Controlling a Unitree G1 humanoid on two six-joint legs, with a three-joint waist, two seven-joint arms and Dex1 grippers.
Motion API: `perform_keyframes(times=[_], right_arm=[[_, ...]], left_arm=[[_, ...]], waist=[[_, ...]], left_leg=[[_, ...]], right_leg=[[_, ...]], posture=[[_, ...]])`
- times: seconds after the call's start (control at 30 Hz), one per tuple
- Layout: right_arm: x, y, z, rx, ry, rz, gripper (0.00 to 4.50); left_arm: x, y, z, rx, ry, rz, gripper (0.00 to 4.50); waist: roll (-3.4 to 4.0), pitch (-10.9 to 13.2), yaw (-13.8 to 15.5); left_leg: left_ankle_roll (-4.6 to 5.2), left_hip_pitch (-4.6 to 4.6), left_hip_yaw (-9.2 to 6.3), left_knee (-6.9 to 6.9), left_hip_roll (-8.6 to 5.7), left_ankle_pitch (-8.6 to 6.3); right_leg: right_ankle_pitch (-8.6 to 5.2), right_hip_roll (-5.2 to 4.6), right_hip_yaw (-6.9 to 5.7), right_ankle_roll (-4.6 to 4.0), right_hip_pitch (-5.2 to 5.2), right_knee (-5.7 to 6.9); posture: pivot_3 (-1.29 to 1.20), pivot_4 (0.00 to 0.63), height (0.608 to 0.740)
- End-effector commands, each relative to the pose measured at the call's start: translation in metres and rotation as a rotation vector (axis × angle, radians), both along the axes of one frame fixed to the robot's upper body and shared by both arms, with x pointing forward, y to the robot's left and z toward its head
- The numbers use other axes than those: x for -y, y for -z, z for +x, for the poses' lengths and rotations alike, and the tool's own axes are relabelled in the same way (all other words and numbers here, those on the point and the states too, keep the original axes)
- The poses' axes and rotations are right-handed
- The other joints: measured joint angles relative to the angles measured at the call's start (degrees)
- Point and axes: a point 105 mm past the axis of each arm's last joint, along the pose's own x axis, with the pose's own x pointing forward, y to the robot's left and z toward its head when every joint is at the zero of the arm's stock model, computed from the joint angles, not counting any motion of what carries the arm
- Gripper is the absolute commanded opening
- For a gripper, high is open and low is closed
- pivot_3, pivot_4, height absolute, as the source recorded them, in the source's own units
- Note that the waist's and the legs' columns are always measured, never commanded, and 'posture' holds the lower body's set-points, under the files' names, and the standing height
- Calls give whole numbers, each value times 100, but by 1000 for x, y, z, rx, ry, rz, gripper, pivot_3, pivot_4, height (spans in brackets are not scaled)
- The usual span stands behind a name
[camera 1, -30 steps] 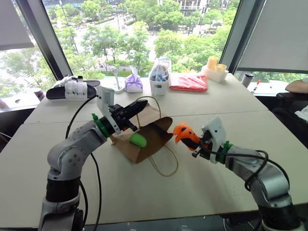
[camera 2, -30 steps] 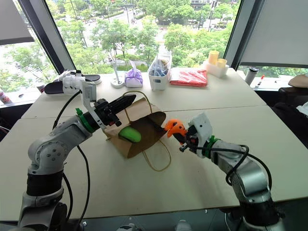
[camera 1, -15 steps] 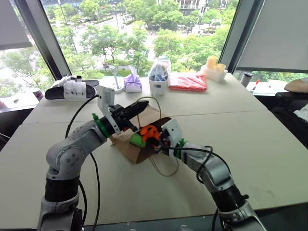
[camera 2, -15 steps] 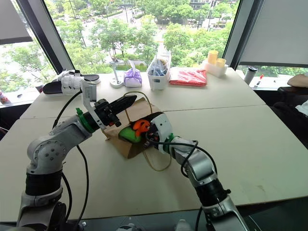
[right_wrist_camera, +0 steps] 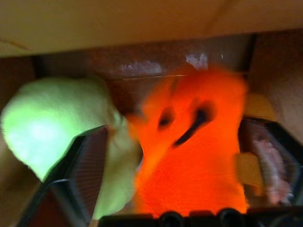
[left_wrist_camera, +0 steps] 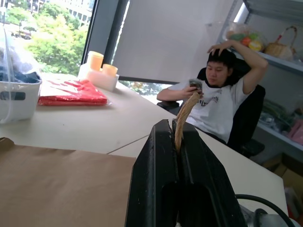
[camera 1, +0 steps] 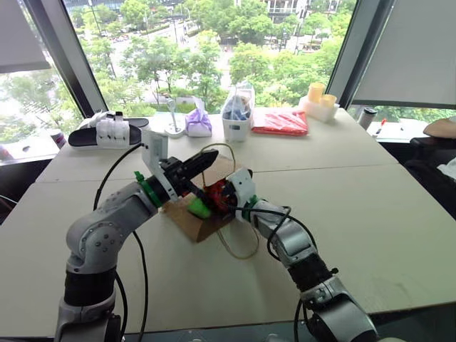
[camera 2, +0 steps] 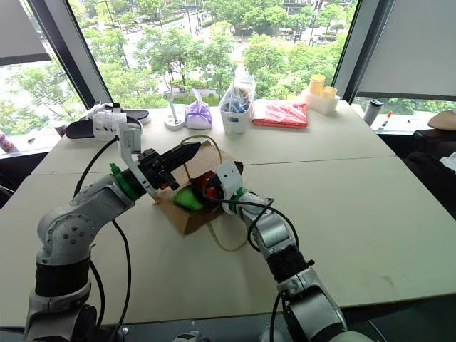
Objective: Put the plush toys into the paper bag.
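Right wrist view puts us inside the paper bag [camera 1: 187, 214]: the right gripper [right_wrist_camera: 173, 156] stands spread wide around the orange toy [right_wrist_camera: 189, 151], soft and light, beside the green toy [right_wrist_camera: 52, 127]. Left gripper [left_wrist_camera: 177, 137] pinches the cord handle [left_wrist_camera: 185, 116].

orange plush toy [right_wrist_camera: 191, 156]: bright orange, dark face marks
green plush toy [right_wrist_camera: 52, 127]: plain lime green
paper bag [left_wrist_camera: 57, 189]: plain brown kraft, beige cord handles
claw fingers [left_wrist_camera: 151, 189]: black
worktop [camera 1: 356, 185]: pale beige
packet [camera 1: 279, 122]: red
tub [camera 1: 235, 127]: white
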Motion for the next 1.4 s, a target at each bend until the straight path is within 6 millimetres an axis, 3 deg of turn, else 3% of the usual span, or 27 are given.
perform_keyframes(times=[0.03,0.17,0.33,0.57,0.73,0.83,0.93,1.07,1.23,1.4], right_arm=[[25,-43,-32,65,-64,76,4327],[55,-54,-64,35,-85,73,4327],[88,-18,-72,-95,-23,-31,4327],[85,17,-69,-188,0,-25,4327],[80,52,-57,-211,37,-144,4327],[74,58,-52,-198,35,-171,3466],[71,60,-47,-173,42,-206,1984],[69,48,-46,-152,31,-173,54],[73,-2,-48,-101,6,-39,54],[86,-74,-56,11,-42,96,54]], left_arm=[[-1,-13,-3,56,-2,-21,0],[-2,-13,-1,54,-2,-25,0],[-1,-13,0,53,8,-26,0],[-1,-15,1,53,10,-30,0],[-2,-17,1,63,1,-28,0],[-3,-18,1,67,-4,-27,0],[-3,-19,2,70,-8,-30,0],[-3,-20,2,71,-9,-32,0],[-6,-23,4,78,-14,-39,0],[-10,-30,12,96,-26,-51,0]], waist=[[0,0,35],[0,0,19],[0,0,16],[0,0,19],[0,0,20],[-3,-2,6],[-3,-2,-5],[-3,-2,13],[-2,0,28],[-2,0,31]], left_leg=[[0,-3,-2,0,0,0],[14,-10,-3,4,-2,-8],[36,3,1,1,3,-21],[36,3,6,5,3,-20],[35,3,5,5,2,-20],[11,3,6,7,2,-6],[12,9,7,5,3,-7],[12,10,6,6,3,-7],[13,7,1,6,2,-7],[16,4,-1,6,2,-9]], right_leg=[[0,0,0,0,0,0],[-1,-1,0,1,-2,-5],[-1,4,-1,1,6,-1],[0,2,0,1,8,-1],[-1,2,0,1,8,-2],[0,2,0,1,8,-2],[0,3,1,0,10,0],[0,3,1,0,12,0],[0,3,0,0,12,0],[0,2,-1,0,10,-1]], posture=[[0,150,740],[0,150,740],[0,150,740],[0,150,740],[0,150,740],[0,150,740],[0,150,740],[0,150,740],[0,150,740],[0,150,740]])
